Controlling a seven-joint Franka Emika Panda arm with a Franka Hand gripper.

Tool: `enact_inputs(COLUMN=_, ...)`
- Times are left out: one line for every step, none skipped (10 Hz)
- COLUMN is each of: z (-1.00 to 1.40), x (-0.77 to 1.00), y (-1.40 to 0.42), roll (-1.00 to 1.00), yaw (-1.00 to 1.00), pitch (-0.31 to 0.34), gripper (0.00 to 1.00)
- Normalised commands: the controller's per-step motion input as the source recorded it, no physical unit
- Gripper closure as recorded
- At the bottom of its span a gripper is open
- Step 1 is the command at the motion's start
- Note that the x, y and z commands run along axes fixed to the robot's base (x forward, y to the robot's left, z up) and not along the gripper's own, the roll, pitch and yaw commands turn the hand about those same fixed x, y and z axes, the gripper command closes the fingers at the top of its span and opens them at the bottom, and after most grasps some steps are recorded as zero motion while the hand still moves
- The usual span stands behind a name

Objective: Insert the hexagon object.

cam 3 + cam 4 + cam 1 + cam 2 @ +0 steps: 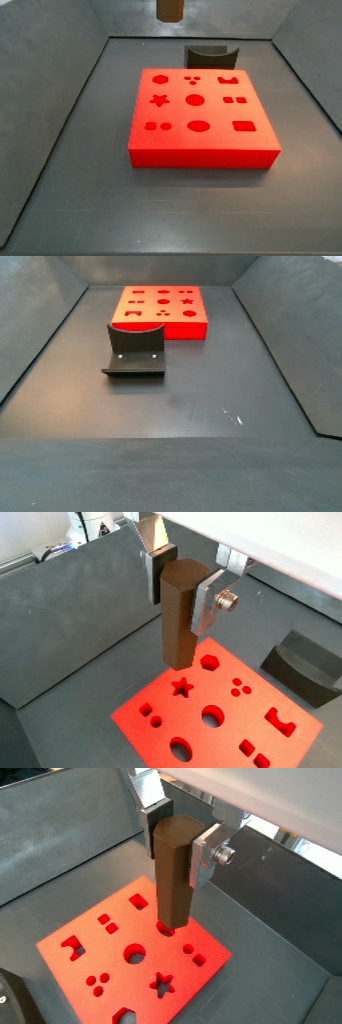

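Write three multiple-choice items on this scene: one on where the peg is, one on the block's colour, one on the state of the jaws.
1. Where is the hexagon peg?
A. lying on the floor
B. held upright above the block
C. sunk fully into a hole

2. What colour is the block with the shaped holes?
A. red
B. blue
C. green

3. How do the jaws of the gripper stand?
A. wide open, nothing between them
B. shut on the dark grey fixture
C. shut on the peg

Key: 1 B, both wrist views show its lower end hanging over the block; 2 A, red in every view; 3 C, the silver finger plates press the peg's sides, while the fixture stands apart on the floor.
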Motion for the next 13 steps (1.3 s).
enact_inputs(z=-0.08, x=0.00, y=0.00, roll=0.00, yaw=-0.08, pitch=0.000, gripper=1.00)
enact_inputs(z=-0.20, x=0.16, y=0.13, roll=0.00, yaw=0.00, pitch=0.000, gripper=1.00)
enact_inputs(z=-0.21, x=0.31, y=0.35, roll=-0.04, yaw=0.04, pitch=0.000, gripper=1.00)
enact_inputs(z=-0.22, x=0.42, y=0.46, roll=-0.08, yaw=0.29, pitch=0.000, gripper=1.00)
enact_inputs(z=-0.23, x=0.34, y=0.41, roll=-0.05, yaw=0.43, pitch=-0.051, gripper=1.00)
enact_inputs(z=-0.19, x=0.26, y=0.37, roll=-0.01, yaw=0.53, pitch=-0.083, gripper=1.00)
enact_inputs(z=-0.17, x=0.14, y=0.37, roll=0.00, yaw=0.61, pitch=-0.067, gripper=1.00)
enact_inputs(z=-0.17, x=0.02, y=0.35, roll=0.00, yaw=0.69, pitch=-0.023, gripper=1.00)
enact_inputs(z=-0.20, x=0.00, y=0.33, roll=0.00, yaw=0.73, pitch=-0.016, gripper=1.00)
enact_inputs(z=-0.17, x=0.02, y=0.35, roll=0.00, yaw=0.69, pitch=-0.003, gripper=1.00)
enact_inputs(z=-0.17, x=0.03, y=0.35, roll=0.00, yaw=0.69, pitch=-0.001, gripper=1.00)
enact_inputs(z=-0.15, x=0.14, y=0.36, roll=0.04, yaw=0.61, pitch=0.000, gripper=1.00)
enact_inputs(z=-0.47, x=0.22, y=0.30, roll=0.08, yaw=0.49, pitch=-0.006, gripper=1.00)
